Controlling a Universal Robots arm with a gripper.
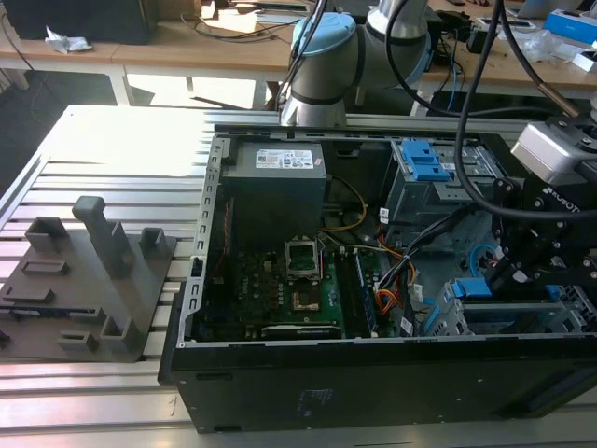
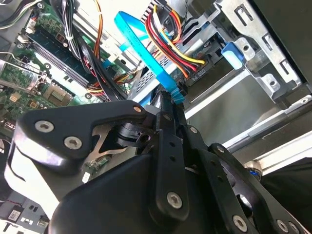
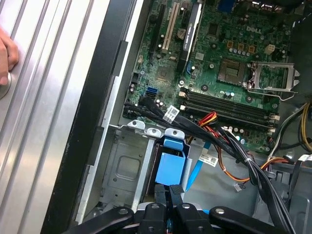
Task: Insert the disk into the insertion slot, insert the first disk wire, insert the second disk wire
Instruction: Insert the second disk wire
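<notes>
Claw pinching the second disk wire at its small dark plug; flat, floppy ribbon, best held by that stiff plug.

silver arm, pale-blue joint caps, black screw-studded gripper

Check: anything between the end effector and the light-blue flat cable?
Nothing visible. In the second wrist view the end effector is closed on the second disk wire near its plug, with the first disk wire close beside, not between them.
</notes>
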